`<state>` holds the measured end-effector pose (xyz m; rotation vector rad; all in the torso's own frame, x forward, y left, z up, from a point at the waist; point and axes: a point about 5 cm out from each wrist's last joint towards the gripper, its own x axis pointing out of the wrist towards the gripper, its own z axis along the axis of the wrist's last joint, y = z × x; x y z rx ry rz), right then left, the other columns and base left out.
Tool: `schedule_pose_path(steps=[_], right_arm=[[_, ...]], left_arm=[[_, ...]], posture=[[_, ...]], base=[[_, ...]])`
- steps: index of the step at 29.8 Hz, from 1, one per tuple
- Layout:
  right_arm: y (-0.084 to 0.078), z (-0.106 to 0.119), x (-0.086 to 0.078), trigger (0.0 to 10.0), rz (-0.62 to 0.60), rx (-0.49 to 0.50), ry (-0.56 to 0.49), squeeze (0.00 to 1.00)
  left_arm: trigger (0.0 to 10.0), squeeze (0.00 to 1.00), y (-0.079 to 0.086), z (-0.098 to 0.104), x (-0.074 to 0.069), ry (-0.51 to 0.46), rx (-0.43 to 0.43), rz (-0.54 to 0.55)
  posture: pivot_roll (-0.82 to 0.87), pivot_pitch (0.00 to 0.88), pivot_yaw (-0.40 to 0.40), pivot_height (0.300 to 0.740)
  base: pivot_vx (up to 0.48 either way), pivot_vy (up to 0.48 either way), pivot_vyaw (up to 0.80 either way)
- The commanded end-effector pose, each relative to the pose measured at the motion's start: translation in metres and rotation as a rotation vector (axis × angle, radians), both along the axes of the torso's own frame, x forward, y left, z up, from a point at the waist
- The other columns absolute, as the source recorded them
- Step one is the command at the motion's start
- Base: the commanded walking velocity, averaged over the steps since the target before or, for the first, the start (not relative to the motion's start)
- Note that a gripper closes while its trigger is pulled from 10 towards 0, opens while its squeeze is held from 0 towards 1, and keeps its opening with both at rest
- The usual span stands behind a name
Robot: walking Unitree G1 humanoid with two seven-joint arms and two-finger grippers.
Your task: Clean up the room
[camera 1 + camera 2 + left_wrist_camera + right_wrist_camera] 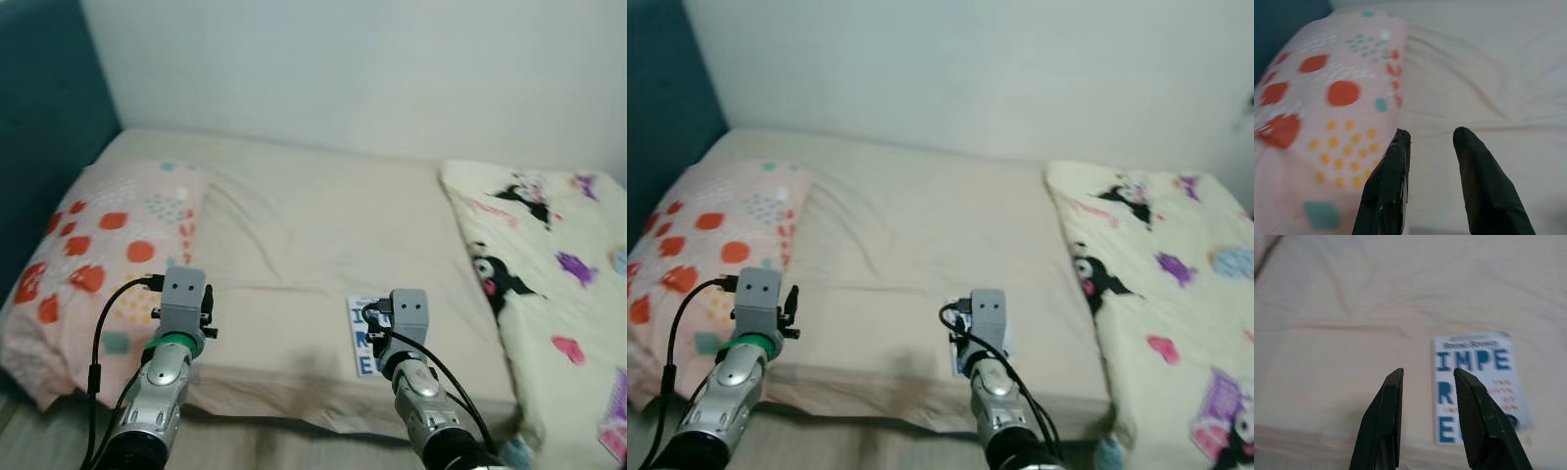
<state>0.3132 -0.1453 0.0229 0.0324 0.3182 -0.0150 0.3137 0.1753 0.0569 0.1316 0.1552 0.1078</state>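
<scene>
I'm standing at the long side of the bed with its beige fitted sheet (323,235), both arms raised over it. The thing to clear is the thin white book with big blue letters on its cover (1476,382); it lies flat on the sheet near the front edge of the mattress, well apart from the pink pillow with red and orange dots (108,245) on my left and the cream blanket printed with black cartoon figures (549,255) on my right.

My right gripper (1427,382) hovers well above the sheet, its 2 fingers parted a moderate way with nothing between them, and the book sits slightly off to one side of the gap. My left gripper (1432,142) hangs beside the pillow's edge, fingers likewise parted and empty.

To do this well, I judge I should shift the right gripper sideways until it lines up with the book's near edge. A flat book on soft bedding is hard to pinch, so I'd press 1 finger into the sheet under the edge, then close gently.
</scene>
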Motion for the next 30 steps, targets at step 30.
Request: schedule_pose_path(steps=[30], right_arm=[[-0.0057, -0.0071, -0.0053, 10.0, -0.069, 0.046, 0.035, 0.0]], left_arm=[[10.0, 0.0, 0.0026, -0.0065, -0.0043, 0.031, 0.02, -0.004]], posture=[[0.09, 0.0, -0.014, 0.74]], base=[[0.0, 0.0, 0.46]])
